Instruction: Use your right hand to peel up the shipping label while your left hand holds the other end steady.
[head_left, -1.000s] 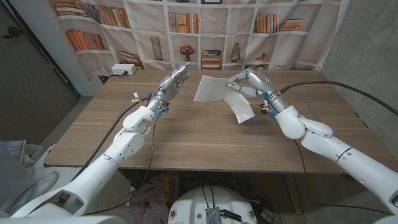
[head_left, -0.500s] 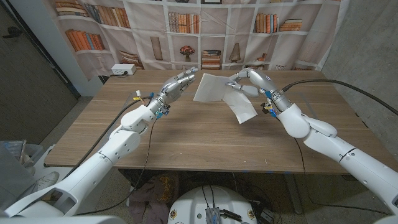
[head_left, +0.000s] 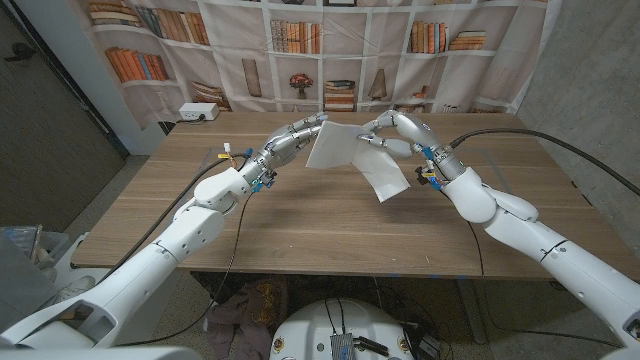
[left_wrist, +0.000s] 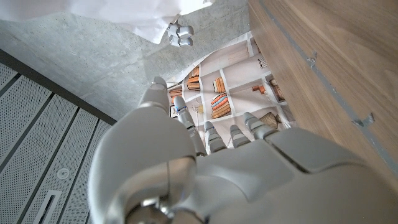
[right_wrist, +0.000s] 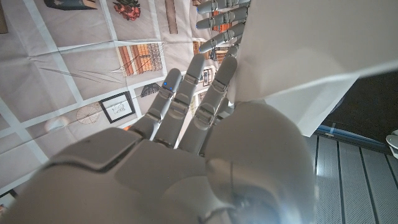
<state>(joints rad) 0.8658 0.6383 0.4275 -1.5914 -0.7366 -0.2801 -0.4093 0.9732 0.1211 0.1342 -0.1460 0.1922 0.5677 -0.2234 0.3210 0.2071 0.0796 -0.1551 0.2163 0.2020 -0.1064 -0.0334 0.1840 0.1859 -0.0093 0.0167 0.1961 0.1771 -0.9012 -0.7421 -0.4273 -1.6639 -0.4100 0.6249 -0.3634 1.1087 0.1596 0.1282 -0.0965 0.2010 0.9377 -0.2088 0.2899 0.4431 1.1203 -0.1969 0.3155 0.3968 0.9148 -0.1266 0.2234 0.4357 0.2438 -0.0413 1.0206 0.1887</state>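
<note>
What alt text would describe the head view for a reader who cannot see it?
The right hand holds a white shipping label lifted above the wooden table, one part hanging down. The left hand reaches to the label's other edge with fingers extended; contact is unclear.

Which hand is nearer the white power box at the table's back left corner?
Left. The left hand reaches toward the shipping label, nearer the power box; the right hand grips the label farther right.
</note>
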